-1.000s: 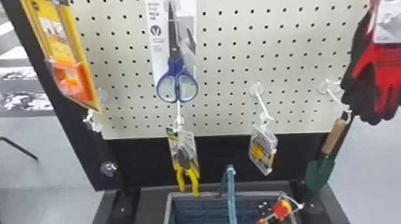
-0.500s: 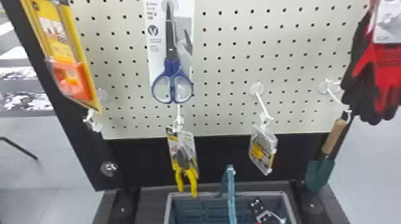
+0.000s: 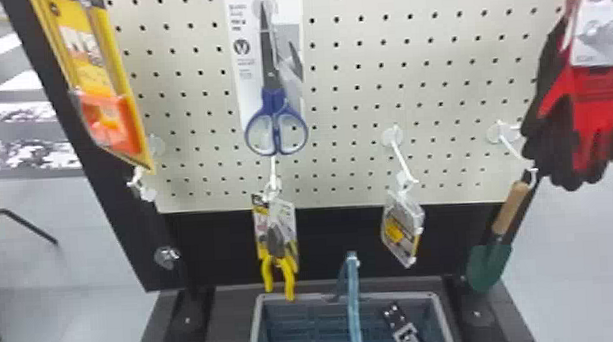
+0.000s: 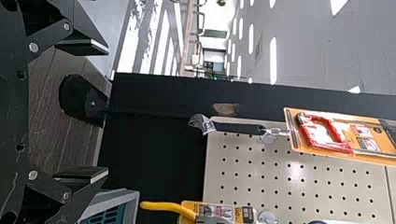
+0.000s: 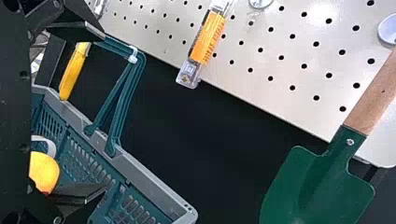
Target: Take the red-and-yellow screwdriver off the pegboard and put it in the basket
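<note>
Over to the right gripper (image 3: 401, 325), poking up at the head view's bottom edge, right of centre, one black finger showing there, as far as that edge lets me judge. And in the right wrist view, the right gripper (image 5: 104, 111) has its fingers wide apart, nothing clamped between them! Across to the left wrist view: the left gripper (image 4: 108, 110), fingers spread too, inner faces opposite each other, holding nothing.

Blue-handled metal scissors (image 3: 274, 98) front a flat cream pegboard (image 3: 412, 97) dotted black, upper centre; red-and-black fabric gloves (image 3: 600, 102) brighten upper right, a green-bladed, tan-handled trowel (image 3: 488, 266) lower right.
</note>
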Robot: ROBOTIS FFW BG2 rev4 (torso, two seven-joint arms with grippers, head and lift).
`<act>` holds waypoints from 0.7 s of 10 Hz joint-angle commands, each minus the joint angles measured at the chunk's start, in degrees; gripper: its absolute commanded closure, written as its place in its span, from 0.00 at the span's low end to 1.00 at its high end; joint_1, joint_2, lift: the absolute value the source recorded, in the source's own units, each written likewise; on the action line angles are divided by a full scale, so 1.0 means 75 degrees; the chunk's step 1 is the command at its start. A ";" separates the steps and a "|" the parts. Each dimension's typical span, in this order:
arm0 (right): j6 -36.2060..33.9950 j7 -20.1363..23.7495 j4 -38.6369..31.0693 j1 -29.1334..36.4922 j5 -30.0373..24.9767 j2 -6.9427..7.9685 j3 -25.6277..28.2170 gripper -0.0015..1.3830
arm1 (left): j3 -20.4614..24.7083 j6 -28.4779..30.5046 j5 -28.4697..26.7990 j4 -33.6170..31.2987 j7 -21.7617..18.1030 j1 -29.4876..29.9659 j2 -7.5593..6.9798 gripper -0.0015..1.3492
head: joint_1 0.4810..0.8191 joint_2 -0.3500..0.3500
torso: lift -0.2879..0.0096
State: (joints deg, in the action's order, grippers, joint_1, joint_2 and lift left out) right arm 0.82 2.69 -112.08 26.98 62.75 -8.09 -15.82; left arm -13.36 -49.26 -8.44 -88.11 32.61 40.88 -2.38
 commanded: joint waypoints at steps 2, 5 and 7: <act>-0.0004 0.0016 -0.0029 0.0016 0.0000 -0.0012 0.0000 0.11 | 0.0011 -0.0007 0.0000 0.0000 0.0000 0.0017 0.0012 0.27 | 0.20 0.50 | 0.63; 0.0008 0.0016 -0.0047 0.0033 0.0000 -0.0024 0.0000 0.11 | 0.0011 -0.0007 0.0000 0.0000 0.0000 0.0017 0.0024 0.27 | 0.20 0.50 | 0.63; 0.0008 0.0016 -0.0066 0.0033 -0.0047 -0.0024 0.0012 0.11 | 0.0011 -0.0007 0.0000 0.0000 0.0000 0.0017 0.0024 0.27 | 0.20 0.50 | 0.63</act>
State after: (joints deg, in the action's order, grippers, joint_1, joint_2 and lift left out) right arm 0.88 2.75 -112.51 27.22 62.57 -8.26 -15.74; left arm -13.27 -49.31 -8.44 -88.11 32.61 41.01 -2.20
